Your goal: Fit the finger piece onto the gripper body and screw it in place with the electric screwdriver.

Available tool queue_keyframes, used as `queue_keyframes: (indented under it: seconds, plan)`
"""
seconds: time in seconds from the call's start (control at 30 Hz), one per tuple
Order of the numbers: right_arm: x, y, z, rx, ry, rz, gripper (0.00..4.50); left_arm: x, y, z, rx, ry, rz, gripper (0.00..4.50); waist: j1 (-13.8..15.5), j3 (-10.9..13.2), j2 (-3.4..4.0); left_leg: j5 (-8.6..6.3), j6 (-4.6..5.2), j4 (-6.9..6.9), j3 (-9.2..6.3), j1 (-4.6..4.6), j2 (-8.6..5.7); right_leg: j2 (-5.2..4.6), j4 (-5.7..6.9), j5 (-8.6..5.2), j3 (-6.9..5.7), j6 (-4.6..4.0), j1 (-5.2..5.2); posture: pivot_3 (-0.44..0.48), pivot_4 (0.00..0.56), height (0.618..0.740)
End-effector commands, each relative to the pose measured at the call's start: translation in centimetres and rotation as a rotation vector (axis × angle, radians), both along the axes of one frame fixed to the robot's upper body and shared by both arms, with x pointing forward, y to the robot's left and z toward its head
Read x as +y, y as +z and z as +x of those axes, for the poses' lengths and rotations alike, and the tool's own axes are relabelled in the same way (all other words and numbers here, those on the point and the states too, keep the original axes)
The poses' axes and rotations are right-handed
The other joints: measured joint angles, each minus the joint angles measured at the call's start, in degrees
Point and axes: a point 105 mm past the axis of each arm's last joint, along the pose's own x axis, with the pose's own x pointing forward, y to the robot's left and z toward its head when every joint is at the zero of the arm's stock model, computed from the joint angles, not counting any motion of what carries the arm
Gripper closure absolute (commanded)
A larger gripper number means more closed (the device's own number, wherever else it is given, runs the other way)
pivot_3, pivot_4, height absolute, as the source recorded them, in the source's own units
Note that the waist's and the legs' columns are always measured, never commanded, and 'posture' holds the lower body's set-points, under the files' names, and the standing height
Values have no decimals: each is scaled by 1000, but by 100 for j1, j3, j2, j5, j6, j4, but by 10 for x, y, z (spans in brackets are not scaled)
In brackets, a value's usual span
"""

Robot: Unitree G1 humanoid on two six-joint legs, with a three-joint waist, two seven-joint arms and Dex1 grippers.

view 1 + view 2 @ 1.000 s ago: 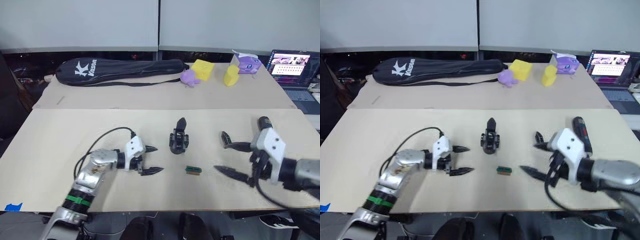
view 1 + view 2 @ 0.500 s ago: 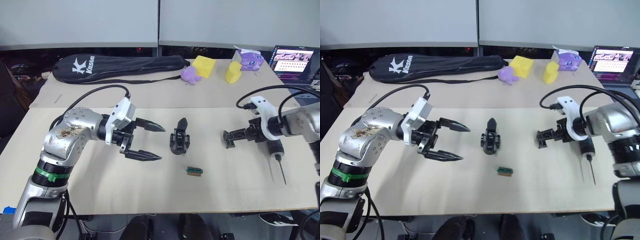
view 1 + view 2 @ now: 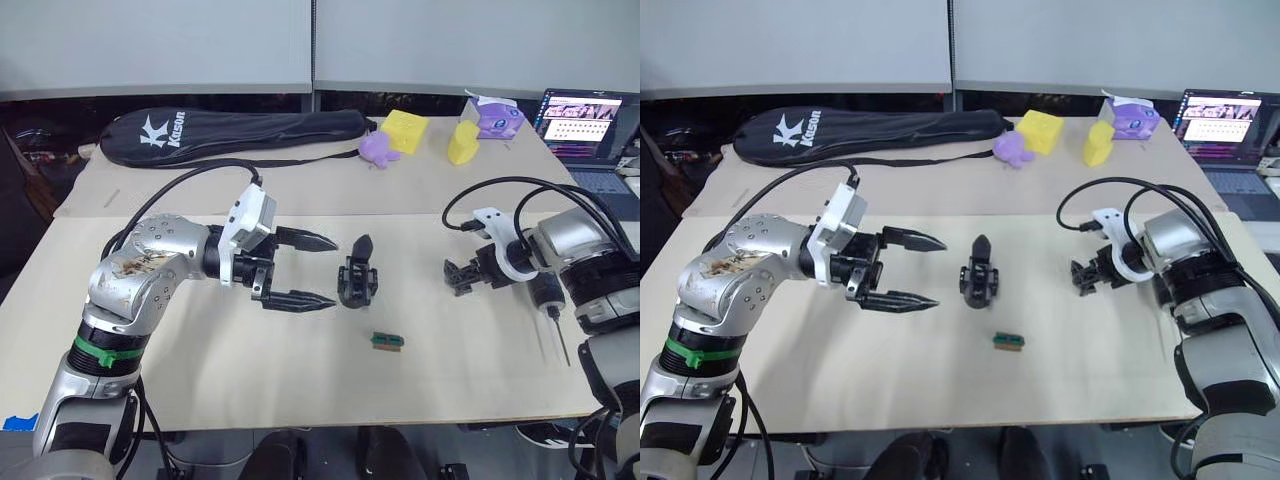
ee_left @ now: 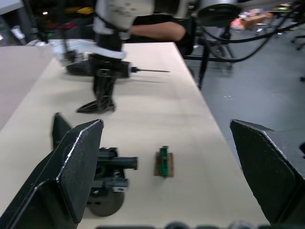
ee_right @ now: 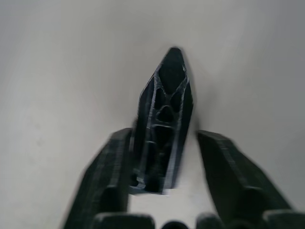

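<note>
Since half a second ago, left gripper (image 3: 318, 270) has moved closer to the gripper body (image 3: 357, 281), fingers spread, tips well above it and to its left. Right gripper (image 5: 164, 157) stands spread around the finger piece (image 5: 164, 124) on the table (image 3: 300, 370). Electric screwdriver (image 3: 550, 305) lies beyond the right wrist; small green block (image 3: 387, 341) sits near the gripper body.
</note>
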Motion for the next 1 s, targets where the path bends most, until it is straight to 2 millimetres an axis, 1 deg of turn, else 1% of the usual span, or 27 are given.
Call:
queue_keyframes:
  seconds: [0.03, 0.07, 0.13, 0.17, 0.23, 0.27, 0.37, 0.43, 0.57, 0.63, 0.7, 0.8, 0.83, 0.9, 1.0]
  plan:
    - [5, 22, -1, -78, 95, 18, 3387, -2, 6, 11, -33, 51, -9, 0, -6, 0, 0, 2, -2, 0, 0, 0, 0, 0, 6, 0, 1, 0, -2, 0, 150, 723]
    - [4, 30, -1, -111, 111, 23, 3386, -4, 6, 12, -27, 57, -17, 0, -8, 0, 0, 4, -6, 0, -1, 0, 1, 1, 11, 2, 1, -3, -4, 0, 150, 723]
    - [2, 53, -5, -245, 231, -27, 3386, -9, 12, 17, -7, 85, -62, 0, 15, 2, 2, 5, -7, 2, 0, -1, 0, -1, 28, 2, 5, -3, -9, 0, 150, 723]
    - [4, 69, -10, -314, 250, -13, 3386, -12, 19, 21, 22, 110, -113, 0, 34, 2, 3, 7, -5, 3, -2, -3, -3, -4, 46, 2, 4, -3, -10, 0, 150, 723]
    - [7, 87, -18, -402, 259, 14, 3386, -16, 27, 26, 70, 146, -183, 0, 63, 3, 3, 7, -4, 8, -6, -5, -7, -8, 69, 1, 4, -2, -14, 0, 150, 723]
    - [9, 92, -21, -430, 259, 23, 3386, -16, 30, 28, 88, 158, -205, 0, 60, 3, 3, 6, -4, 10, -7, -6, -5, -7, 69, 2, 4, -2, -13, 0, 150, 723]
    - [27, 126, -35, -736, 294, 6, 3386, -25, 47, 30, 228, 181, -375, 0, 59, 2, 1, 6, -4, 16, -14, 0, 0, -7, 76, 2, 6, -2, -7, 0, 150, 723]
    - [41, 136, -44, -889, 300, -21, 3386, -34, 54, 28, 289, 183, -448, 0, 52, 2, 1, 9, -9, 20, -16, 1, 6, -7, 80, 2, 11, -2, -9, 0, 150, 723]
    - [79, 140, -61, -1047, 329, 27, 3386, -53, 54, 25, 314, 193, -475, 0, 55, 2, 1, 14, -18, 27, -16, 3, 4, -6, 85, 2, 17, -2, -12, 0, 150, 723]
    - [93, 137, -67, -1083, 350, 39, 3386, -58, 57, 26, 337, 192, -496, 0, 63, 2, 1, 16, -22, 30, -16, 7, -1, -6, 82, 2, 19, -2, -12, 0, 150, 723]
    - [103, 135, -71, -1109, 351, 55, 3386, -62, 61, 30, 368, 201, -527, 0, 70, 2, 1, 17, -23, 30, -18, 9, -5, -7, 81, 2, 19, -3, -10, 0, 150, 723]
    - [110, 131, -75, -1137, 362, 53, 3386, -63, 65, 36, 388, 223, -565, 0, 86, 2, 1, 17, -22, 33, -22, 9, -13, -8, 81, 2, 17, -3, -7, 0, 150, 723]
    - [111, 127, -77, -1137, 397, 24, 3386, -65, 65, 37, 394, 228, -566, 0, 83, 2, 1, 17, -21, 31, -20, 9, -17, -10, 81, 2, 19, -3, -8, 0, 150, 723]
    - [112, 122, -78, -1151, 427, -16, 3386, -68, 64, 35, 414, 215, -561, 0, 67, 2, 1, 17, -20, 30, -20, 9, -19, -10, 81, 2, 17, -3, -7, 0, 150, 723]
    - [109, 123, -77, -1181, 431, -34, 3386, -71, 60, 35, 456, 218, -556, 0, 63, 2, 1, 18, -19, 27, -18, 9, -21, -8, 81, 2, 16, -3, -7, 0, 150, 723]
